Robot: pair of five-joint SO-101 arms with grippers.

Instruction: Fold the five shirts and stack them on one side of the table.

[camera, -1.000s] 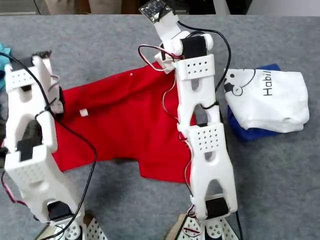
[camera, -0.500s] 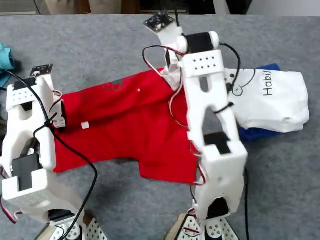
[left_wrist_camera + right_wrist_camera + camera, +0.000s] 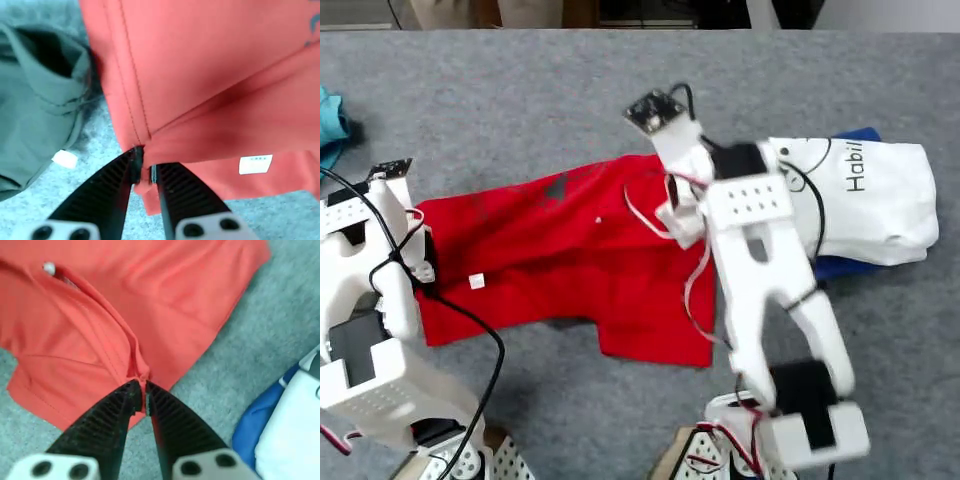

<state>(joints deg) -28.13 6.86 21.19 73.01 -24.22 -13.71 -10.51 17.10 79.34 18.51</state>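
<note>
A red shirt (image 3: pixel 560 250) lies across the middle of the grey table, partly doubled over. My left gripper (image 3: pixel 142 167) is shut on a hem fold of the red shirt (image 3: pixel 200 75) at its left end, seen in the high view as the left gripper (image 3: pixel 422 268). My right gripper (image 3: pixel 141 385) is shut on a raised seam of the red shirt (image 3: pixel 150 295) near its right end, the right gripper (image 3: pixel 672 200) in the high view. A folded white shirt (image 3: pixel 865 200) rests on a folded blue shirt (image 3: pixel 820 265) at the right.
A teal garment (image 3: pixel 328 115) pokes in at the left edge of the table. A dark green garment (image 3: pixel 35 95) lies beside the red shirt's left end. Bare grey table (image 3: pixel 520 80) stretches across the far side and the near right.
Both arms pulled back toward the near side with the red shirt's far edge, folding it over itself. The right arm swung to the right and its elbow dropped low.
</note>
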